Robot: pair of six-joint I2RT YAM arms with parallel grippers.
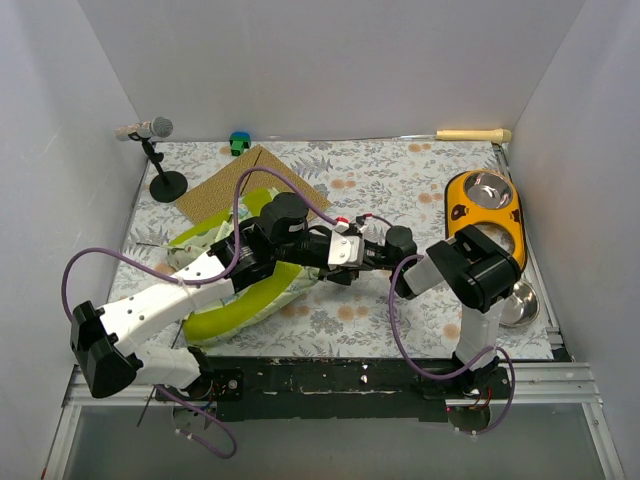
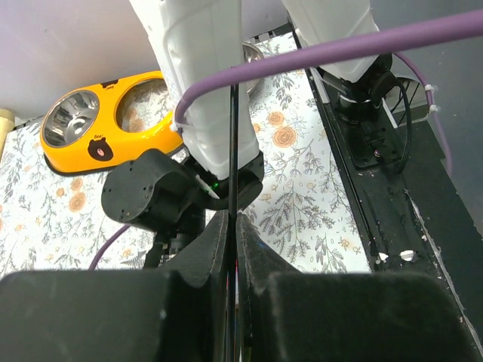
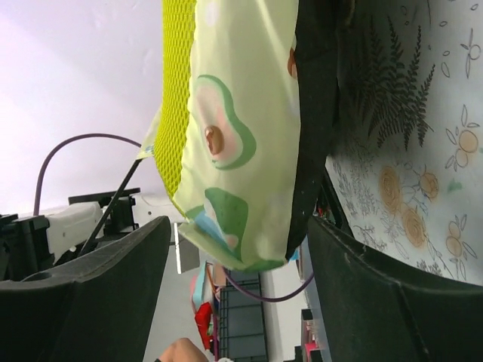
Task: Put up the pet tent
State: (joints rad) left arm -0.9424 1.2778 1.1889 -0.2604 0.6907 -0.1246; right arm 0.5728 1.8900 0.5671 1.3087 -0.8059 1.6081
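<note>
The orange feeder (image 1: 453, 197) at far right holds one steel bowl (image 1: 486, 188); a second bowl (image 1: 522, 305) sits on the surface (image 1: 400, 170). The pet tent (image 1: 235, 305) lies collapsed near left, lime lining exposed, close to the near edge. The left fingers (image 2: 204, 256) clamp its thin black pole (image 2: 233, 136); the right fingers (image 3: 113, 286) stand wide apart around its fabric edge.

No text can be read with certainty. The orange double-bowl pet feeder (image 2: 113, 113), at ten o'clock in the left wrist view, carries a black bear-face emblem (image 2: 99, 149). A tiny line of lettering sits just above it, too small to make out.
</note>
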